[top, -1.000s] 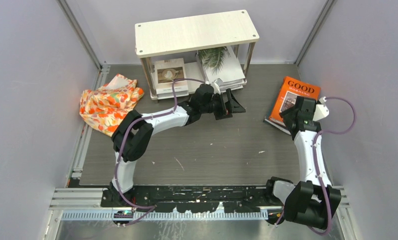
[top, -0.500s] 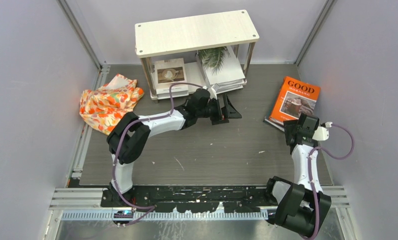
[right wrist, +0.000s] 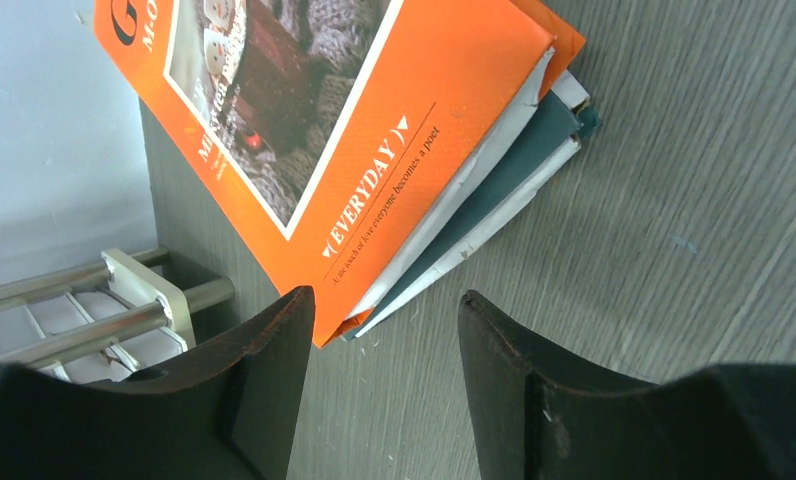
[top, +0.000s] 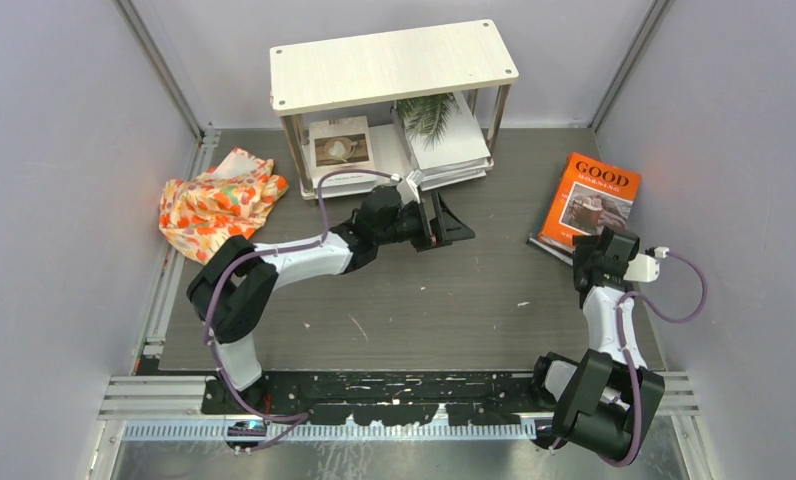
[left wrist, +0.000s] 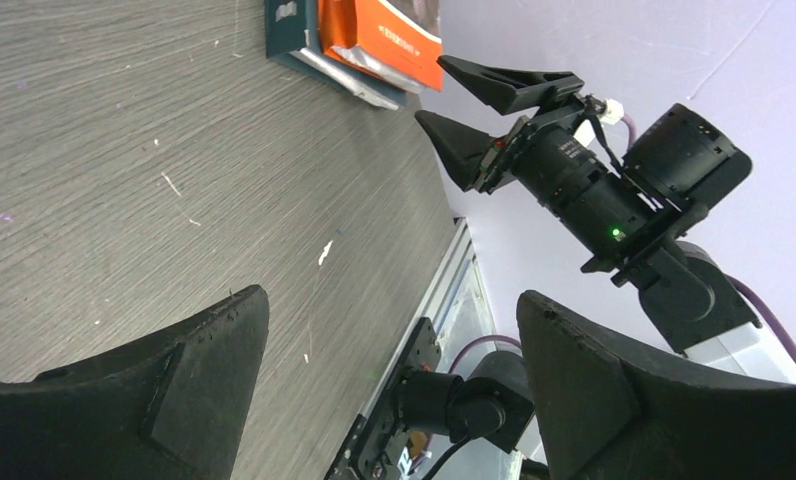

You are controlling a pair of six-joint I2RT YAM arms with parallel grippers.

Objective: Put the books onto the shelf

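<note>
The orange book (top: 592, 195) lies flat on a teal book (right wrist: 514, 168) on the desk (top: 424, 300), far right; its near corner points at my right jaws, open and empty, just beside it; my left jaws, wide and empty, are further off, near the shelf (top: 394, 62).

Five books are showing: an orange book (top: 594, 195) and a teal book (right wrist: 514, 165) stacked just ahead of the right gripper (right wrist: 384, 300), and a coffee-cup book (top: 339, 147), a pale book (top: 386, 140) and a palm-leaf book (top: 436, 125) near the left gripper (left wrist: 391, 293). One shelf (top: 394, 62) is holding those three, and one floral cloth (top: 214, 205) is lying well apart from both grippers.
</note>
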